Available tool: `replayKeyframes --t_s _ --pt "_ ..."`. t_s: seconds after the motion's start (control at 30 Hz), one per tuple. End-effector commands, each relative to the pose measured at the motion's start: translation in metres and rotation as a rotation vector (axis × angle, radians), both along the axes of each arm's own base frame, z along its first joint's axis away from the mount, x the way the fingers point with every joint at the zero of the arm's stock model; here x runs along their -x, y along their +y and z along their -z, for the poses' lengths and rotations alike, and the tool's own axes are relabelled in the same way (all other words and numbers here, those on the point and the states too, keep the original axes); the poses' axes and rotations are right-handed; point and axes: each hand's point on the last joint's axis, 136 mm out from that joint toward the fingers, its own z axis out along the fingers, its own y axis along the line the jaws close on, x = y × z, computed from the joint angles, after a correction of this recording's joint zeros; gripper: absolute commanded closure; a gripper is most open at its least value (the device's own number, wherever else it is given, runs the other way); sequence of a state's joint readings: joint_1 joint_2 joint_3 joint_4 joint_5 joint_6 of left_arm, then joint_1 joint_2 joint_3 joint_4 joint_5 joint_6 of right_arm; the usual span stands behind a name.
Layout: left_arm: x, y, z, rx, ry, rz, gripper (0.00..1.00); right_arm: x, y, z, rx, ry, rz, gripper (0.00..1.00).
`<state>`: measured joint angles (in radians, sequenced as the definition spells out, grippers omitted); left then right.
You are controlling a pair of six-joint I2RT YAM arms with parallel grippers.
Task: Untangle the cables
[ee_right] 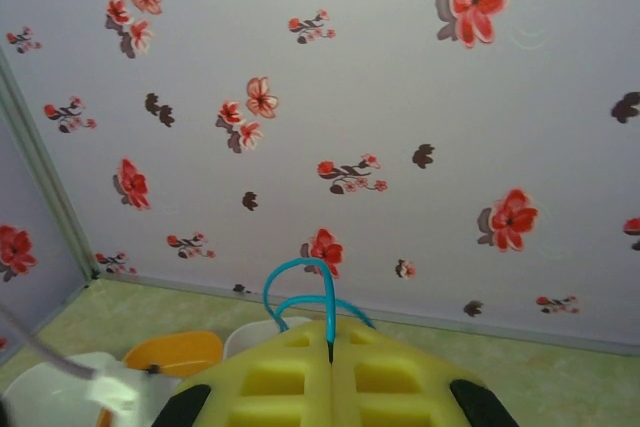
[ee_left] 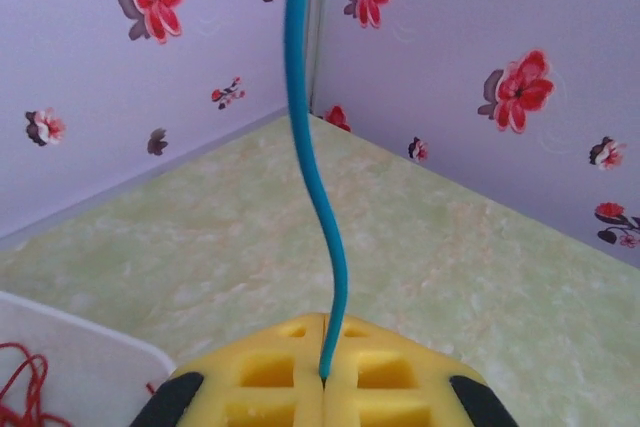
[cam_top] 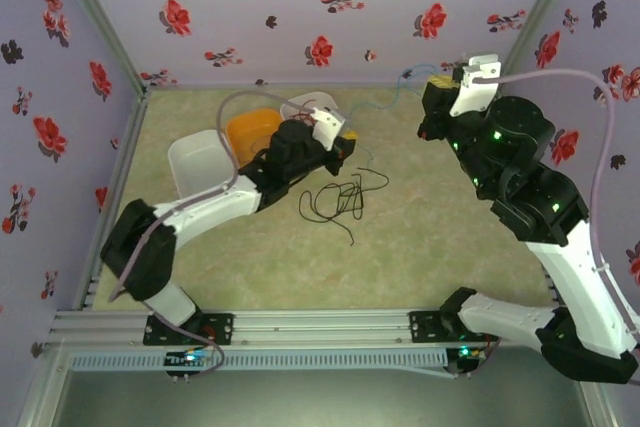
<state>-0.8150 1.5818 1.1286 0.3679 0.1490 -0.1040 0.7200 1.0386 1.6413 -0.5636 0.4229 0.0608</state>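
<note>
The left gripper (ee_left: 323, 379) has its yellow lattice pads pressed together on a thin blue-green plastic-sheathed cable (ee_left: 300, 127), which rises out of the seam between them and runs up toward the corner of the flowered walls. The right gripper (ee_right: 330, 347) is clamped in the same way on blue-green cable, with a short loop arching just above its pads. From above, a faint blue line seems to run between the two grippers, so I judge both hold one cable, at or near its two ends. The main risk is the grip itself. The cable is slim and pinched only at the very tip of each seam, so drawing the arms further apart could slide it out of one side or strain it. If the span sags instead, it could drop onto the loose tangle of thin black wire (cam_top: 335, 197) lying on the pale green table (cam_top: 430, 237) just in front of the left gripper, and catch in it again. The left arm also reaches past the containers, so a wide swing could knock them. The count is two grippers, one blue-green cable, and one black tangle whose strands I cannot separate. One thin red wire (ee_left: 22, 387) lies in a white rectangular plastic tray (cam_top: 192, 162). Beside the tray are one rectangular orange tray (cam_top: 250, 130) and one rectangular white tray (cam_top: 300, 107), making three containers.
</note>
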Motion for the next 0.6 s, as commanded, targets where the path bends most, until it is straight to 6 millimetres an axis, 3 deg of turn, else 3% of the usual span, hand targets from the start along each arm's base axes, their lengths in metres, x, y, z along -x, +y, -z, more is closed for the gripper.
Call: replayKeyframes --t_s 0.0,0.07,0.13,0.27,0.4,0.57 --pt "0.012 0.028 -0.026 0.021 -0.023 -0.048 1.0 -0.004 -0.013 0.002 0.0 -0.015 0.081 0.98" --pt "0.011 0.047 -0.018 -0.029 -0.002 -0.098 1.0 -0.006 -0.012 0.008 0.004 -0.003 0.088 0.98" --pt "0.011 0.061 0.003 -0.095 0.052 -0.124 1.0 -0.009 -0.011 0.015 0.011 0.01 0.091 0.98" --pt "0.032 0.062 0.052 -0.213 0.201 -0.039 1.0 -0.016 -0.007 0.032 0.021 0.048 0.104 0.98" --pt "0.039 0.071 0.09 -0.267 0.319 -0.065 1.0 -0.026 0.002 0.062 0.041 0.125 0.11 0.98" --pt "0.024 0.098 0.144 -0.437 0.418 -0.221 1.0 -0.039 0.023 0.11 0.057 0.246 0.07 0.99"
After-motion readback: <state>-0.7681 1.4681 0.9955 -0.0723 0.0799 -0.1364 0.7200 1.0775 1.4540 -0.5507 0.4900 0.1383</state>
